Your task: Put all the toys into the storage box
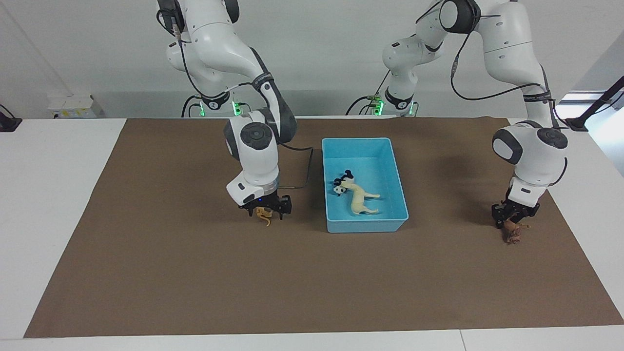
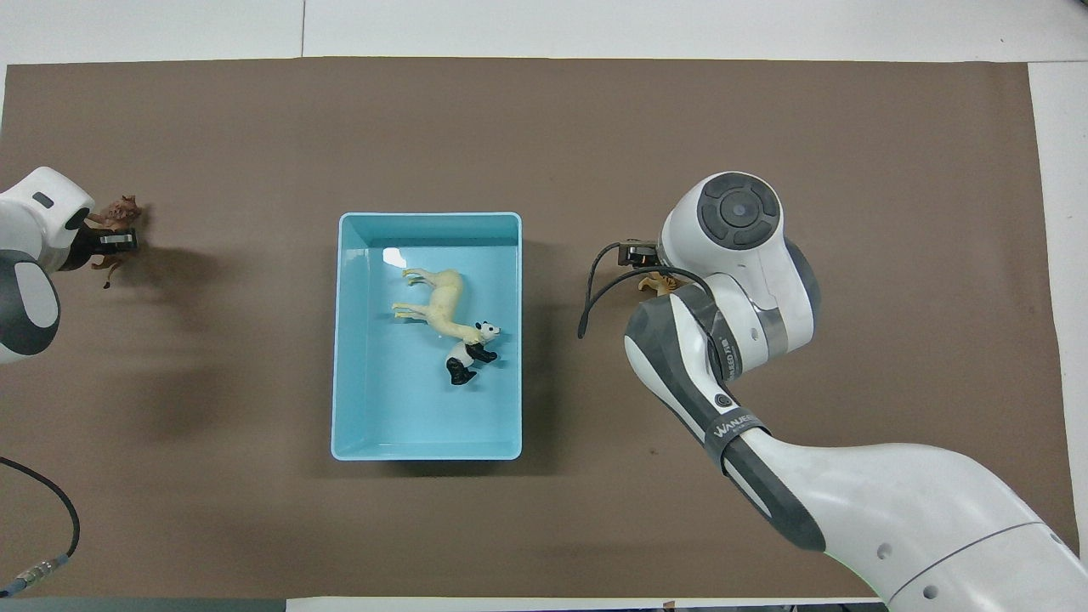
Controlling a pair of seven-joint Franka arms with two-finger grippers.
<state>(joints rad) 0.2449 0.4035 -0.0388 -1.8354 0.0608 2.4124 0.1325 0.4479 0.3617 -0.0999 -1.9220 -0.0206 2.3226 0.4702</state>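
The light blue storage box (image 1: 365, 225) stands mid-table, also in the overhead view (image 2: 341, 340). In it lie the cream-white horse (image 1: 358, 197) (image 2: 446, 306) and the panda (image 1: 341, 183) (image 2: 467, 353), touching each other. My right gripper (image 1: 265, 208) is open at the orange tiger (image 1: 264, 214) (image 2: 654, 281), just above the mat beside the box toward the right arm's end. My left gripper (image 1: 513, 217) is shut on the dark brown animal (image 1: 512, 234) (image 2: 119, 217), low at the mat toward the left arm's end.
A brown mat (image 1: 312, 282) covers most of the white table (image 1: 48, 146). A black cable (image 1: 304, 168) loops from the right wrist toward the box. Cable stands and a small white box sit at the table's robot-side corners.
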